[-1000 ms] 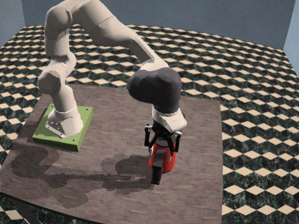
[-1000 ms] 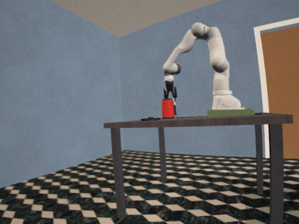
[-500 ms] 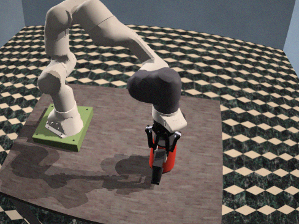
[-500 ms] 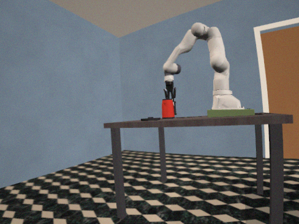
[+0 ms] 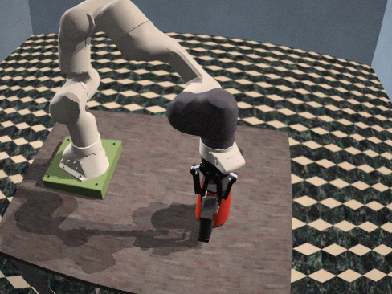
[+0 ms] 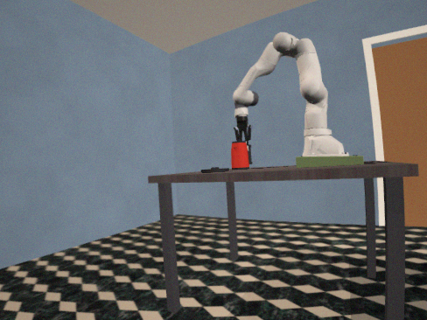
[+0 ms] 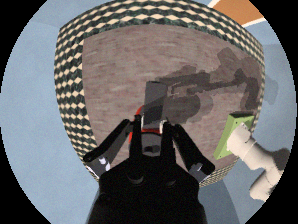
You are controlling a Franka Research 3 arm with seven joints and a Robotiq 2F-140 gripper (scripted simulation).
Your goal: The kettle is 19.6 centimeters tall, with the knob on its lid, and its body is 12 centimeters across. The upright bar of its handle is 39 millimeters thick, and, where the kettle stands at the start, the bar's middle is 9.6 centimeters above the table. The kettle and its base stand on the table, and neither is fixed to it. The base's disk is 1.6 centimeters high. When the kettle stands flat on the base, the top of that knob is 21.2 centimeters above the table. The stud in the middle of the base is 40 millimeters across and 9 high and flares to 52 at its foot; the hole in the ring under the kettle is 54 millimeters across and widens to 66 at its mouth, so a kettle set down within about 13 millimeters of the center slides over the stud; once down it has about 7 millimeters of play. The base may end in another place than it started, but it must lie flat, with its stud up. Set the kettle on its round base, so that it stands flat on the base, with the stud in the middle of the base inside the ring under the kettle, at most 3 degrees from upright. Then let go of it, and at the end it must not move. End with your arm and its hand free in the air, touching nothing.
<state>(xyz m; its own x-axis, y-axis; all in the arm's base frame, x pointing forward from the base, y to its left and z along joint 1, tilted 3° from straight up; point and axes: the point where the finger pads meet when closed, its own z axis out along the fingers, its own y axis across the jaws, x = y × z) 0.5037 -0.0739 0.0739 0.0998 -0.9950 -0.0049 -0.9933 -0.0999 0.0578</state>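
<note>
The red kettle [image 5: 225,209] [image 6: 240,156] stands upright on the brown table [image 5: 261,169] [image 6: 280,174], near its right side in the top view. Its dark handle bar [image 5: 206,220] [image 7: 154,104] faces the front. My gripper [image 5: 212,197] [image 6: 241,139] [image 7: 152,112] comes straight down from above and is shut on the top of the kettle's handle. The round base [image 6: 214,170] is a low dark disk lying flat on the table, a little to the left of the kettle in the exterior view. I cannot make it out in the other views.
The arm's green mounting plate [image 5: 108,161] [image 6: 328,161] [image 7: 236,132] sits at the table's left in the top view. The arm's shadows fall across the front of the table. An orange door [image 6: 402,131] is in the wall behind the table.
</note>
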